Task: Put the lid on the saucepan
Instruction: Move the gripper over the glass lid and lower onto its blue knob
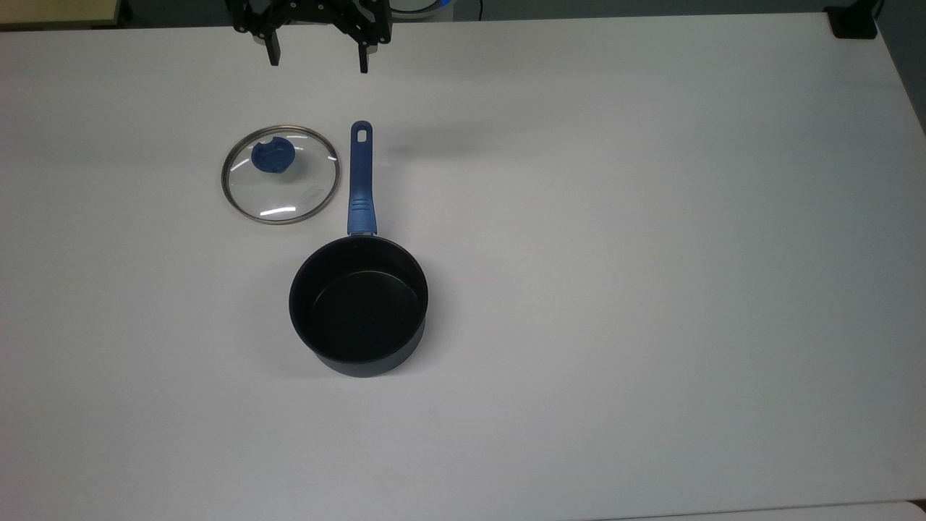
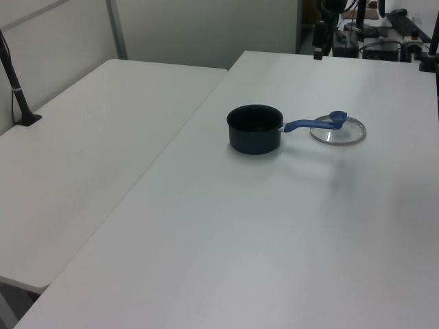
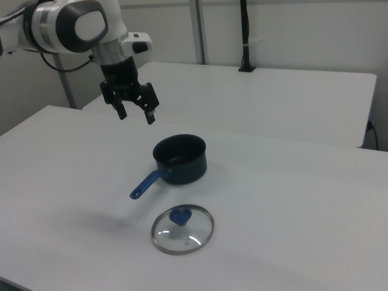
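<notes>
the gripper [image 1: 318,56] hangs high with jaws spread wide and empty; the lid [image 1: 280,174] lies flat below it in the top view, beside the saucepan [image 1: 359,304] handle.

The saucepan [image 1: 359,307] is dark navy-black outside and black inside, with a long bright blue handle [image 1: 361,181], and it stands out sharply against the plain white table [image 1: 651,253]. The lid [image 1: 281,174] is clear glass ringed by a thin silvery metal rim, with a blue knob [image 1: 273,155] at its centre and pale glints of reflected light across the glass. The gripper [image 3: 137,113] is black, carried on a white arm [image 3: 73,24] with a grey joint cap and a silvery ring.
</notes>
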### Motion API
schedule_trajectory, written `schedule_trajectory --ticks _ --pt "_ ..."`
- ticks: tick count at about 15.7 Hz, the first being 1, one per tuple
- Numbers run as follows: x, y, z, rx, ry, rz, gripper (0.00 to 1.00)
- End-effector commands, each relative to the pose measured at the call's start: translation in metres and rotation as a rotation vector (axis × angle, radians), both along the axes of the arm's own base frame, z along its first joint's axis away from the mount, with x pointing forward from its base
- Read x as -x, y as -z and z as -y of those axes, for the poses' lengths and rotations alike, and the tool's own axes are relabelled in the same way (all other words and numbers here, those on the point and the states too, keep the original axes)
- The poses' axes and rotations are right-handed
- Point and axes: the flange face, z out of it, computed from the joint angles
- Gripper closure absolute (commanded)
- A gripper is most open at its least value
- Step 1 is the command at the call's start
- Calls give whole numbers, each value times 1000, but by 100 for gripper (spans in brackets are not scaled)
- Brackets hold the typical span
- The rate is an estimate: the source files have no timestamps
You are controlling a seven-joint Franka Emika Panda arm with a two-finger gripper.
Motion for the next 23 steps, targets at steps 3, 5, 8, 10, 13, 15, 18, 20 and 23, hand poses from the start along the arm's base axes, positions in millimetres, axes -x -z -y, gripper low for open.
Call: schedule_trajectory --ticks 3,5,8,10,13,15,18,20,23 --pt "3 -6 1 -11 -6 -11 0" --pt "3 -6 1 -11 -6 -11 0" --pt "3 -5 1 -11 -6 -12 0" --pt "3 -6 8 -14 -6 -11 0" --pt "4 2 23 10 -76 -34 0" --pt "14 25 63 39 -308 -110 0" --pt "24 56 102 100 -316 -190 0" --pt "32 98 128 113 -290 -182 0" --pt "41 162 137 126 -299 -111 0"
